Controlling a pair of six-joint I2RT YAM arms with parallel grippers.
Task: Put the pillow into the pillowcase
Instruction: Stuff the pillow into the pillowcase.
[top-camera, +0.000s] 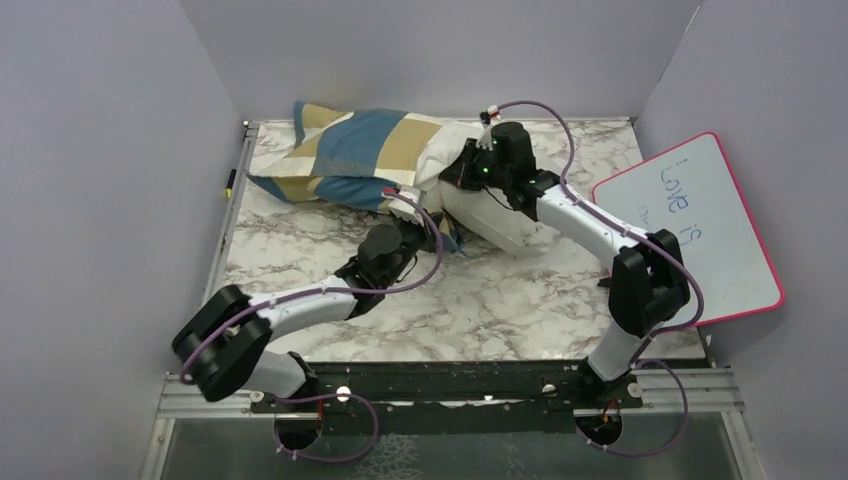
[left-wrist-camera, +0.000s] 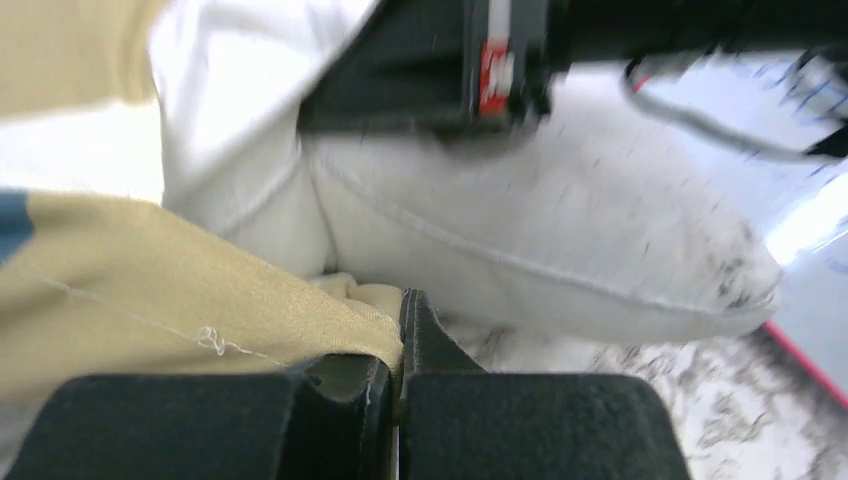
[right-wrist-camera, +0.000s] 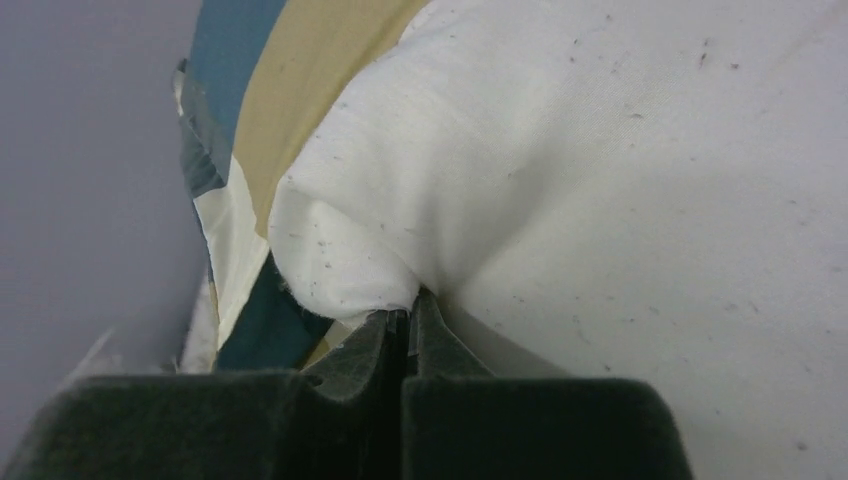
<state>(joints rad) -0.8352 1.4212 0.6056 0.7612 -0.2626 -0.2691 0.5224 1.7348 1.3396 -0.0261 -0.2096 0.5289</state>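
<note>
Plump off-white fabric pillow (top-camera: 500, 228) sat only half inside blue-tan-cream fabric pillowcase (top-camera: 350, 150) — left fingers (left-wrist-camera: 520, 425) clenched on its edge, right fingers (right-wrist-camera: 520, 420) pinching the pillow.

White-and-grey marble-patterned table top (top-camera: 500, 310). A plump off-white fabric pillow (top-camera: 497, 230) lies toward the far edge. A blue, tan and cream block-patterned fabric pillowcase (top-camera: 350, 150) lies left of the pillow, covering its left end. Right of the pillow, a flat pink-rimmed whiteboard (top-camera: 700, 230) rests at the table's edge.
</note>
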